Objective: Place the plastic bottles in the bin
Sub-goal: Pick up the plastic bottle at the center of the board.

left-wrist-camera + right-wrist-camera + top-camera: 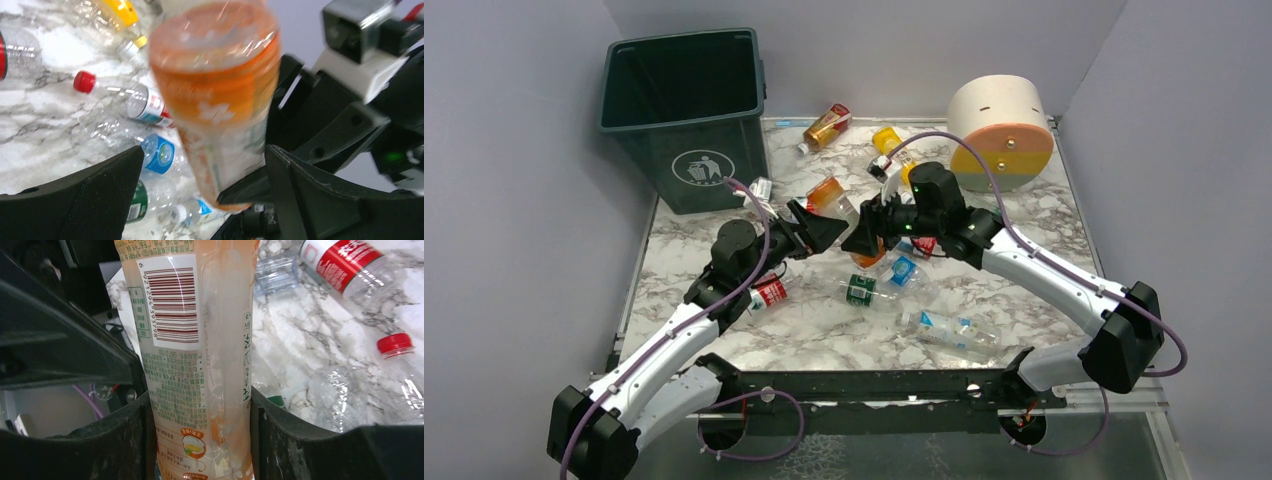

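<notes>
My right gripper (871,232) is shut on an orange-labelled plastic bottle (832,197) and holds it above the table's middle. In the right wrist view both pads (132,440) press the bottle's sides (200,365). My left gripper (817,228) is open and faces it. In the left wrist view the same bottle (215,90) stands between my wide-apart fingers (95,200) with a gap on each side. The dark green bin (686,115) stands at the far left. Several other bottles lie on the marble: red-label (769,292), green-label (861,290), blue-label (904,270).
A big cream cylinder (1002,135) with a yellow and pink face lies at the far right. An amber bottle (827,125) and a yellow one (887,140) lie at the back. A clear bottle (949,328) lies near the front edge. Grey walls enclose the table.
</notes>
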### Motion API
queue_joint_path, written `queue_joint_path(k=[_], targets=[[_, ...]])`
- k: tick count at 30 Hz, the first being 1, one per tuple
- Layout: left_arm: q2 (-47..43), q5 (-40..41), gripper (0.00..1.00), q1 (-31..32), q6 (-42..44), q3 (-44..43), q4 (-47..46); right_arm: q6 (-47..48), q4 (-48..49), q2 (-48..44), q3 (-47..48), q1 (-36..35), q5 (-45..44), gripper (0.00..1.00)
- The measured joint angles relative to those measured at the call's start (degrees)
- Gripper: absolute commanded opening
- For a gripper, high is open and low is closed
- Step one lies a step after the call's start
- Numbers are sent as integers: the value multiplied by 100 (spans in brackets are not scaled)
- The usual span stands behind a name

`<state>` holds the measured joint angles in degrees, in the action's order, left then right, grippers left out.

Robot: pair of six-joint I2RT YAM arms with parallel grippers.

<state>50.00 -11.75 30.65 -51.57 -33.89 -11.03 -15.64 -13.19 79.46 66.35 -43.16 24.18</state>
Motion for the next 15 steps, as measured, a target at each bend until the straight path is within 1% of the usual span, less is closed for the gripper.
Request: queue_joint_path(k=[2,6,11,15], targets=[[-68,101,94,20,-9,4,-146,4,-39,-2,-2,-52,59,48],[-267,195,94,20,24,4,-424,2,-105,-2,-26,-170,155,48],[-286,195,94,20,57,7,-439,-4,-96,-7,-26,-144,323,48],[-212,195,88,22,59,31,-584,-46,-85,-7,-26,-136,501,48]])
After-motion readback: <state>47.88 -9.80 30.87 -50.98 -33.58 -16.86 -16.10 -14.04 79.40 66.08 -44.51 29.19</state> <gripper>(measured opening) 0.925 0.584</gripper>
